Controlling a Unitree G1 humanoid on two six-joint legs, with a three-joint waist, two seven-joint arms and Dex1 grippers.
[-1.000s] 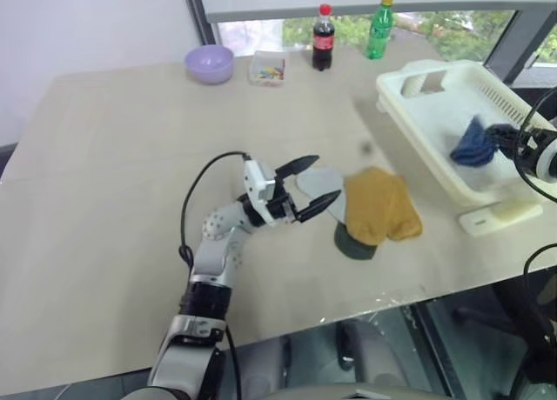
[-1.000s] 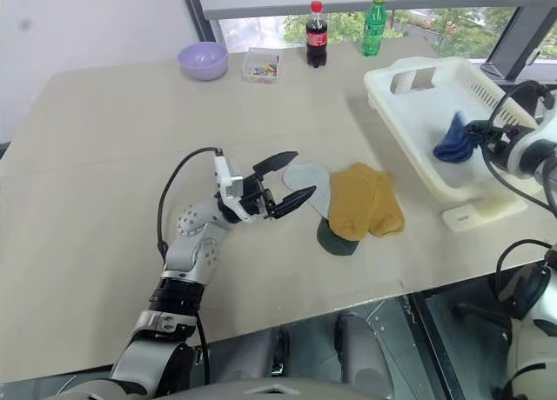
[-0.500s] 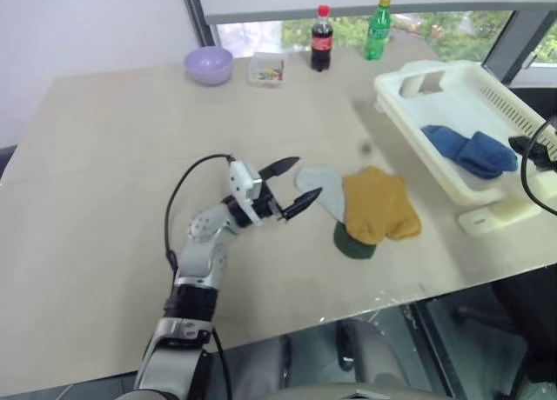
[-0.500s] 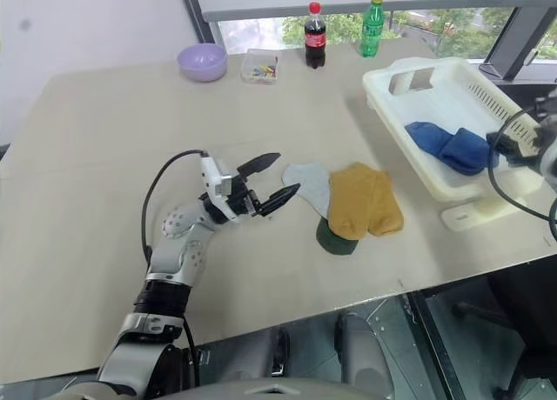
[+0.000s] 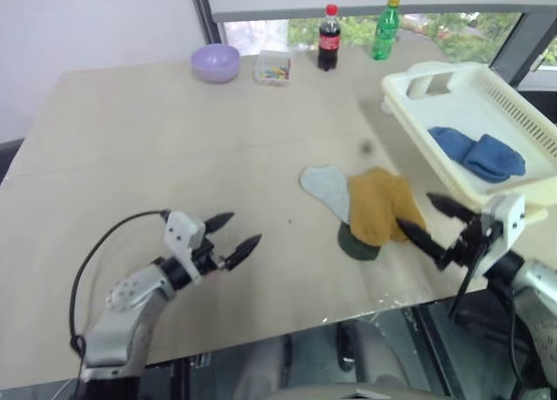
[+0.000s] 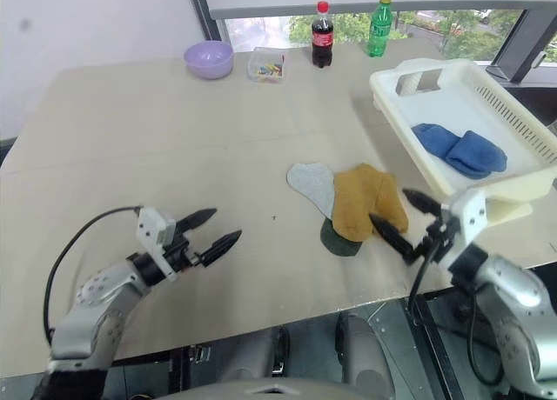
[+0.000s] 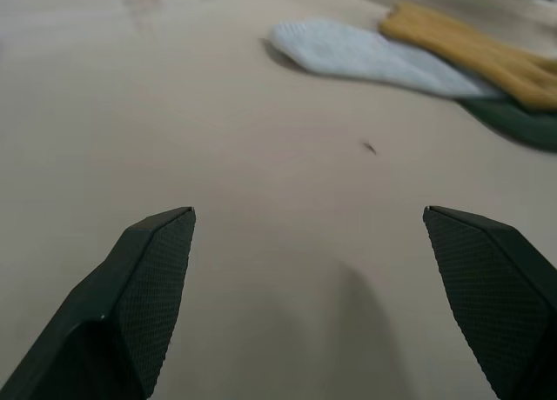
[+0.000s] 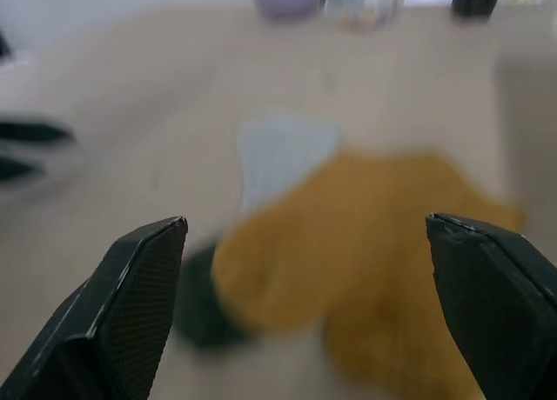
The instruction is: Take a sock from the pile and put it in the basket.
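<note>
The pile (image 5: 365,210) lies mid-table: a pale grey-blue sock (image 5: 326,188), a mustard yellow sock (image 5: 380,206) and a dark green sock (image 5: 355,242) partly under it. A royal blue sock (image 5: 479,151) lies inside the cream-white basket (image 5: 452,85) at the right. My left gripper (image 5: 233,236) hovers open over bare table well to the left of the pile, pointing toward it. At the table's front right edge my right gripper (image 5: 428,223) stands open, its fingertips just right of the yellow sock, nothing between them. The right wrist view looks onto the yellow sock (image 8: 365,243).
A lilac bowl (image 5: 215,62), a small clear box (image 5: 274,67) of coloured bits, a cola bottle (image 5: 329,38) and a green bottle (image 5: 385,28) line the table's far edge. Wide bare tabletop lies left of the pile.
My left gripper drew back from the pile toward the front left. The right gripper came out of the basket, down to the front edge beside the yellow sock; the blue sock stays in the basket.
</note>
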